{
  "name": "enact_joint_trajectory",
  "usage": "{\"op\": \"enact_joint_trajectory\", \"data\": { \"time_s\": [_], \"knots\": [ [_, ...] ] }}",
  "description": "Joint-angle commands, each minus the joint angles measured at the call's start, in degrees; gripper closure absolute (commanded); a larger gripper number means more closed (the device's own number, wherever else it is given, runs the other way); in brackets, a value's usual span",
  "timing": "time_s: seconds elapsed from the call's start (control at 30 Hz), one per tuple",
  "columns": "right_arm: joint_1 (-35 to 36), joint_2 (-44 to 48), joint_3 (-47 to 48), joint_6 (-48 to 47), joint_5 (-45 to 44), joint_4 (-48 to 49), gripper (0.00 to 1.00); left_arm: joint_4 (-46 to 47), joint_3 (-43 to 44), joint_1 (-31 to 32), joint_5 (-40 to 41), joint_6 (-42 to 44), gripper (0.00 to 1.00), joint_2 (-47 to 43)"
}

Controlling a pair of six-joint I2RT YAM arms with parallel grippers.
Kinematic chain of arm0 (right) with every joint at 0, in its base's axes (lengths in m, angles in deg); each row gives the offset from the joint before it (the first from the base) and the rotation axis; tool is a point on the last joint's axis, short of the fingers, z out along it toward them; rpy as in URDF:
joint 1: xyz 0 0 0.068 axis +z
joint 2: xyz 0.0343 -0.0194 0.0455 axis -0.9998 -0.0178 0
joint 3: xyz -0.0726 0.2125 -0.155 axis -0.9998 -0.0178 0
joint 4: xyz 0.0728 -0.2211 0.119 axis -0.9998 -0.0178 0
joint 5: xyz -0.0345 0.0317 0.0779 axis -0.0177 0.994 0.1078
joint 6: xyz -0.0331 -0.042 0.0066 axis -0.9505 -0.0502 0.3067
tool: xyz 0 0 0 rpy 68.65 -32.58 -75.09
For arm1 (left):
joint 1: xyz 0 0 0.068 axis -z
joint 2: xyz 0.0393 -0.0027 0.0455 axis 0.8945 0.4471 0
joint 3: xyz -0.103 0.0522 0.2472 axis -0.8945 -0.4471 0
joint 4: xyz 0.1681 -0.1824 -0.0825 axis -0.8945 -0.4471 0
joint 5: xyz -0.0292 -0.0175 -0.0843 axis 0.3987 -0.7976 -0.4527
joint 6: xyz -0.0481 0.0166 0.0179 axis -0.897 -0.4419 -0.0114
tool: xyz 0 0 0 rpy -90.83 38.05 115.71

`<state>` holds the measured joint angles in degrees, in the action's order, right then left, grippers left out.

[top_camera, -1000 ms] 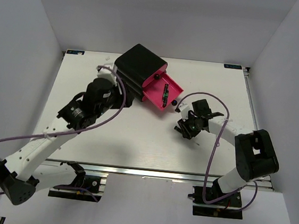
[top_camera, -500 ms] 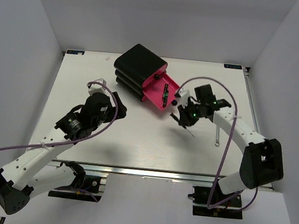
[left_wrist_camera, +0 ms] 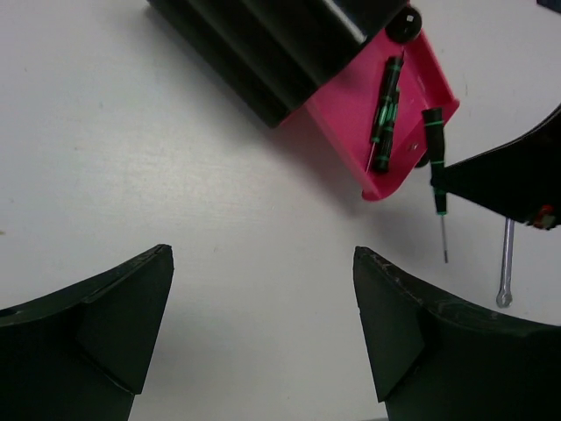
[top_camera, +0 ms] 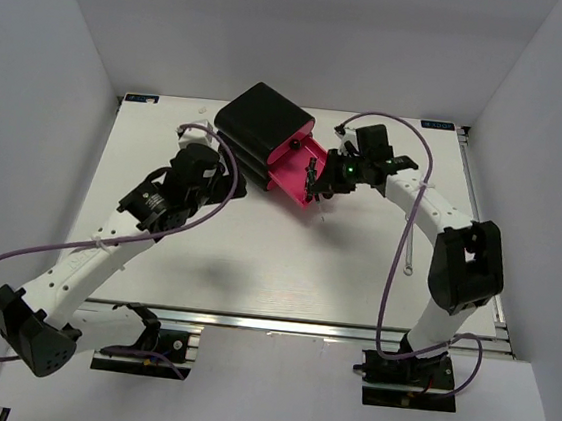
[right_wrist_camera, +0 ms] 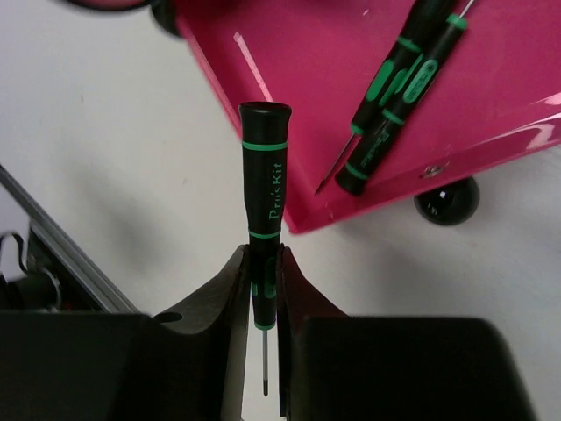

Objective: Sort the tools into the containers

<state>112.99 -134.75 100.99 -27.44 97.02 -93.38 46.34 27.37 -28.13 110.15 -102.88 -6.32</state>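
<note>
right fingers (right_wrist_camera: 235, 303) are pinching the precision screwdriver (right_wrist_camera: 266, 167), best released only once fully over the pink drawer (right_wrist_camera: 316, 79); left fingers (left_wrist_camera: 114, 320) gaping, empty.

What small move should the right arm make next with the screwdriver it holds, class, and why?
Probably shift the right gripper a little further over the open pink drawer before letting go. It is shut on a precision screwdriver whose cap only reaches the drawer's edge, its tip over the table, while two similar screwdrivers already lie inside.
</note>
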Motion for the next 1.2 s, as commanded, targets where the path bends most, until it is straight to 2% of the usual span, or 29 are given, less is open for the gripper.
{"op": "enact_joint_trajectory", "data": {
  "time_s": [0.0,0.1,0.23,0.3,0.33,0.43,0.6,0.7,0.8,0.83,0.87,0.97,1.03,1.13,1.17],
  "knots": [
    [-0.1,-2.1,4.1,14.3,-2.8,10.9,1.00,1.3,5.0,-1.8,1.8,3.8,0.07,2.6],
    [-0.2,-7.3,8.7,17.6,-4.4,12.0,1.00,1.5,10.7,-4.7,0.5,7.9,0.07,7.7],
    [-0.1,-13.7,15.7,19.1,-5.7,11.9,1.00,2.1,19.1,-12.1,-2.9,14.0,0.06,15.5],
    [-0.1,-16.9,17.1,19.9,-6.1,12.0,0.89,3.1,23.1,-15.4,-7.0,16.7,0.06,20.1],
    [-0.1,-17.9,17.7,19.8,-6.1,12.0,0.67,4.0,24.5,-18.6,-8.4,17.3,0.06,21.7],
    [-0.2,-20.5,19.5,20.0,-5.5,11.9,0.65,6.0,30.5,-22.8,-12.1,19.0,0.06,28.5],
    [-1.2,-22.1,20.8,19.0,-4.0,10.4,0.63,12.0,40.3,-24.6,-15.5,21.4,0.06,39.0],
    [-2.0,-20.4,22.4,16.2,0.0,9.5,0.62,10.9,47.5,-24.6,-15.9,23.2,0.06,45.1],
    [-3.3,-15.0,19.8,7.1,8.9,12.6,0.71,9.9,55.5,-24.7,-16.6,25.2,0.06,52.0],
    [-3.5,-13.4,18.7,0.4,11.5,13.3,0.91,9.9,58.4,-24.7,-17.4,25.8,0.06,55.1],
    [-3.9,-10.5,17.5,-2.9,16.0,14.0,1.00,9.6,59.8,-24.7,-17.5,26.2,0.06,56.5],
    [-4.4,-7.0,12.5,-8.9,13.1,13.2,1.00,8.8,63.5,-24.9,-19.1,27.3,0.06,61.0],
    [-5.2,-4.1,7.6,-8.7,9.6,12.7,1.00,8.7,64.3,-25.4,-20.8,27.4,0.06,62.6],
    [-7.0,-0.1,2.4,-8.1,2.8,11.8,1.00,9.7,63.8,-25.7,-28.0,27.1,0.06,63.9],
    [-7.2,1.0,-0.7,-8.6,-2.4,11.1,1.00,9.9,63.0,-25.7,-29.2,27.1,0.06,64.0]
  ]
}}
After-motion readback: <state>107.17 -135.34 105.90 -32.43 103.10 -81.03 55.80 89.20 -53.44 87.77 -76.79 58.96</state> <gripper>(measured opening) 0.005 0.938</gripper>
